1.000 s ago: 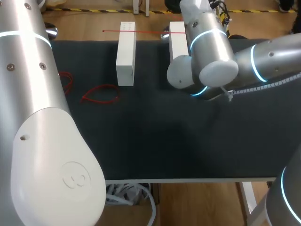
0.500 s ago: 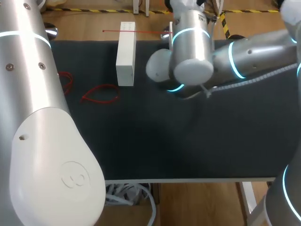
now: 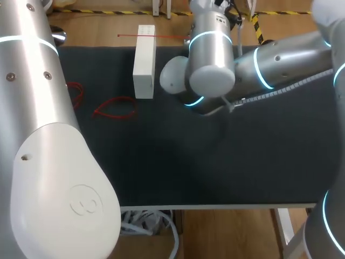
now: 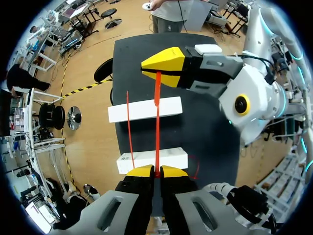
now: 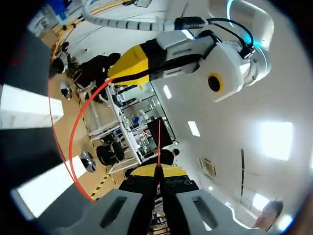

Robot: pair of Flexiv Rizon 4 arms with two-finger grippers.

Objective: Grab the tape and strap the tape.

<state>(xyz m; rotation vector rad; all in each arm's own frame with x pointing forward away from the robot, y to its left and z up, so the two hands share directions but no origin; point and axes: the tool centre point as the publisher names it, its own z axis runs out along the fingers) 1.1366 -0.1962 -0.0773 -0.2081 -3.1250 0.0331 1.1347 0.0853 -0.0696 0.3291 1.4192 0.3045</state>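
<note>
A thin red tape [image 4: 157, 132] runs from my left gripper [image 4: 156, 172], which is shut on one end, to my right gripper [image 4: 163, 66], shut on the other end above the white blocks. In the right wrist view the tape [image 5: 72, 139] bows in a wide loop from the left gripper [image 5: 133, 66] round to the right gripper [image 5: 158, 170]. Two white blocks [image 4: 145, 108] [image 4: 152, 159] lie side by side under the tape. In the head view my right arm [image 3: 211, 59] hides one block, and both grippers are out of the picture; the other block [image 3: 144, 59] shows.
A second red strand [image 4: 128, 128] lies across both blocks, seen as a line [image 3: 153, 36] at their far ends. Two loose red tape loops [image 3: 115, 108] [image 3: 75, 93] lie on the black mat [image 3: 215, 162] to the left.
My right arm has swung left over the table and now covers the right-hand white block. The blocks and loose loops have not moved.
</note>
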